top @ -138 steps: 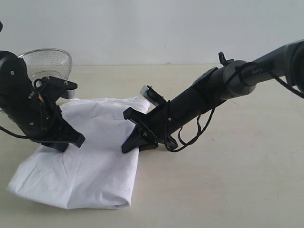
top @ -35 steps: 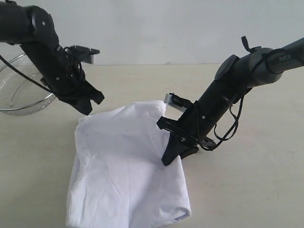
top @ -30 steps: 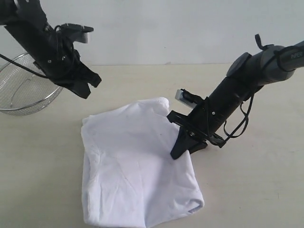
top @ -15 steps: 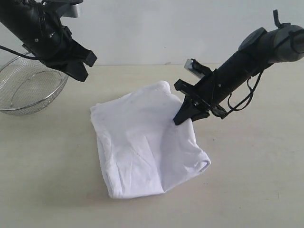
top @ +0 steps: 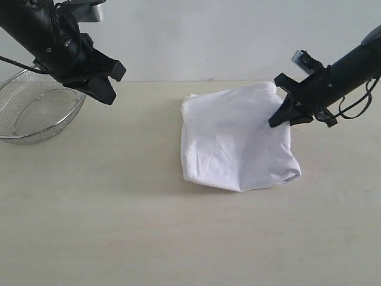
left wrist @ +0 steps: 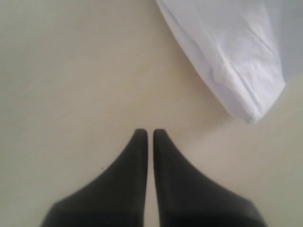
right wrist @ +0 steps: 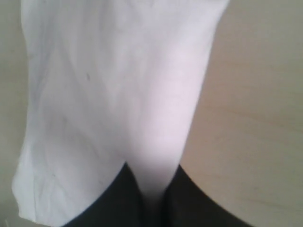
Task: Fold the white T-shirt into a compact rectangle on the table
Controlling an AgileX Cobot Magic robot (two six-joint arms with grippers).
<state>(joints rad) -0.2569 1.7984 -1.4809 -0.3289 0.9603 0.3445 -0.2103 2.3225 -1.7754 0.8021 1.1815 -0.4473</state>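
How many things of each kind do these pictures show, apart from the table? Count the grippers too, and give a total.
White cotton T-shirt: 1
Round wire-mesh metal basket: 1
Black robot grippers: 2, the left gripper and the right gripper
Total: 4
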